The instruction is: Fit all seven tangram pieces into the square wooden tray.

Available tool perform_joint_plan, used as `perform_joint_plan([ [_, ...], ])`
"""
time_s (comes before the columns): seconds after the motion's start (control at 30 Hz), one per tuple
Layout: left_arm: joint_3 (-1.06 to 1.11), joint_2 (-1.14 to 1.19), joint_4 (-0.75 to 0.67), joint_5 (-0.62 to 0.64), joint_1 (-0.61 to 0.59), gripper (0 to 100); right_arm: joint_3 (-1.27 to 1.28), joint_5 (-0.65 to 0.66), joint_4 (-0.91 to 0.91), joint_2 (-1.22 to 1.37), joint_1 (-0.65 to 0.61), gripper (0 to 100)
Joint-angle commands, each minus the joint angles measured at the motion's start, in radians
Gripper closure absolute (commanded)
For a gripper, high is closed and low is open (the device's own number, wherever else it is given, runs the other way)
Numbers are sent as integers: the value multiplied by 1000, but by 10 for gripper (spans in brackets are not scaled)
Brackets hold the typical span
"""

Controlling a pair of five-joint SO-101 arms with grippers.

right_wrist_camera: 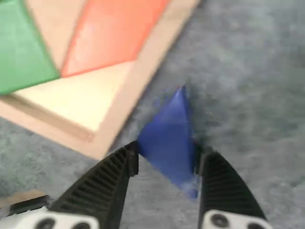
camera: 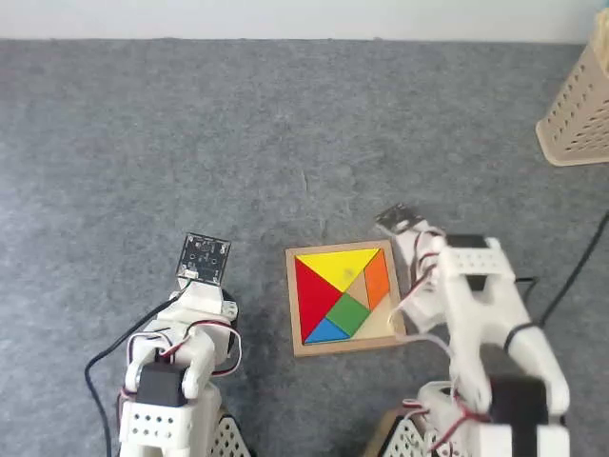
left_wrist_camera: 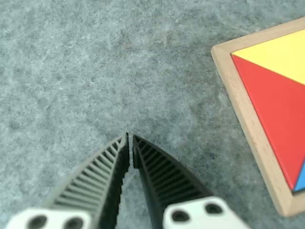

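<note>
Tray: square wooden tray lies on the grey carpet, in the middle, between the two arms.
Pieces in the tray: a yellow triangle at the far side, a red triangle along the left side, a green square in the middle, an orange piece at the right side, and a light blue triangle at the near side.
Pale patch: the near right corner of the tray looks cream; I cannot tell if it is a piece or bare wood.
Dark blue triangle: it is outside the tray, just beside the edge by that pale corner, above the carpet.
Right gripper: its two fingers squeeze the dark blue triangle, one on each side.
Left gripper: its fingers are pressed together with nothing between them; it points down at the carpet, left of the tray's rim.
Basket: a pale basket with holes stands at the far right, well apart from the tray.
</note>
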Motion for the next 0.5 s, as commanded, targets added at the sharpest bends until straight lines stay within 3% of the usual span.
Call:
perform_joint_plan([
  [0.0,-19,-21,6,6,-6,988,-117,5,-21,79,97,818],
  [0.2,-19,-21,6,6,-6,988,-253,-81,-10,147,225,816],
  [0.47,-19,-21,6,6,-6,988,-279,-112,81,-45,153,814],
])
